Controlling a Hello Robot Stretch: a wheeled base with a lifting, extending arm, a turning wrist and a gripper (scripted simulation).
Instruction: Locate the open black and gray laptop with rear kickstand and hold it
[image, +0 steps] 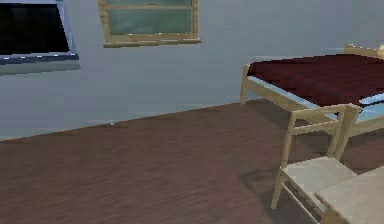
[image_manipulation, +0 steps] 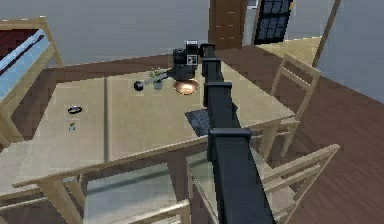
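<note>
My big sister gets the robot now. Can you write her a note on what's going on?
Gripper: at the end of the dark square arm, out over the far part of the light wooden table. A small round orange thing lies on the table by it, so I cannot tell whether it holds anything.
Laptop: not certain. A flat dark grey thing lies on the table just left of the arm, partly hidden by it, and may be the laptop.
Done: the robot is at the table, arm extended.
Left: confirm the laptop, grasp it and lift it.
</note>
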